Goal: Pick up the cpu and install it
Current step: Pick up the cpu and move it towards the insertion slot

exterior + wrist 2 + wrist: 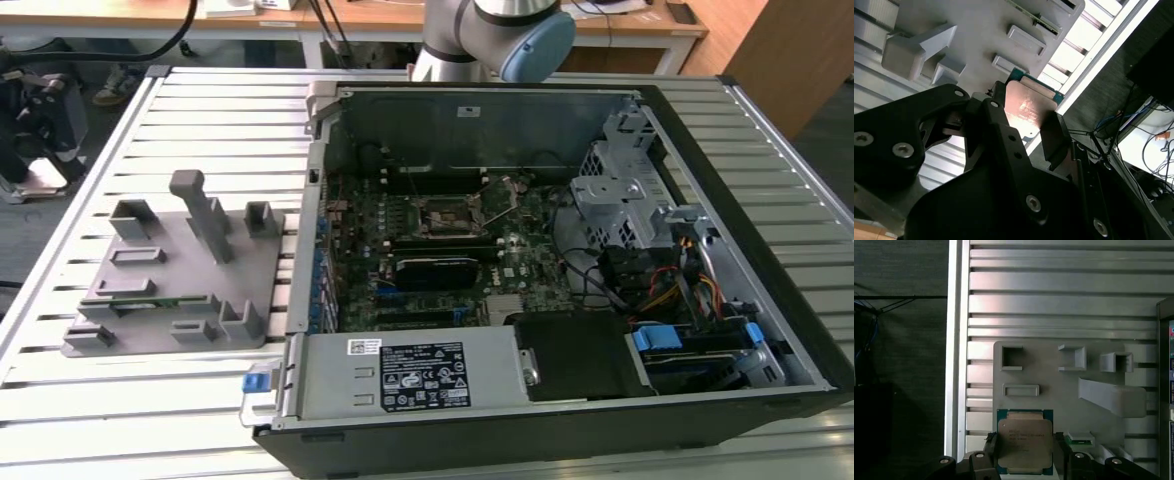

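I am gripping the small flat square cpu with its silver-white metal top and thin green rim (1025, 440) in my black pincer (1025, 454). The fingers (990, 447) are set wide apart and pinching two opposite edges, I judge so that nothing is pressing on the chip's faces and it is hanging level. I am carrying it in the air, clear above the grey plastic fixture with upright blocks (1054, 390), which is lying on the silver slatted metal table (1054, 300). In the exterior view, the black-framed square socket (447, 215) is sitting inside the open black computer case (747, 170), to the exterior view's right of the fixture and well apart from it.
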Controlling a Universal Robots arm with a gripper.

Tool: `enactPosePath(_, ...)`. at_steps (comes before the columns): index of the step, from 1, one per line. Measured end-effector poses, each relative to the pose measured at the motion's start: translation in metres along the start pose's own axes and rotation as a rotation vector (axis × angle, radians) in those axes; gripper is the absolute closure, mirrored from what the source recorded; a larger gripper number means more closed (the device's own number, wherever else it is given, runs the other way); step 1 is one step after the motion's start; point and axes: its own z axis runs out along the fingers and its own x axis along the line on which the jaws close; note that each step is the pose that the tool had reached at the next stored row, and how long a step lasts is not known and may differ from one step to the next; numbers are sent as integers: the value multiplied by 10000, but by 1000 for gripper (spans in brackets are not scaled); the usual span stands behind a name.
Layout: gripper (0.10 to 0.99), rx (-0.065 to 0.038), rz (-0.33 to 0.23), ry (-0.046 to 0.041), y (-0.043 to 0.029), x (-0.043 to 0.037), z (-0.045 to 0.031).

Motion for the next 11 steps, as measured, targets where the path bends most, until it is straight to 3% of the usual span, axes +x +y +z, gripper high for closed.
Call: enactPosePath(11,561,0,0,-1,5,2,-138)
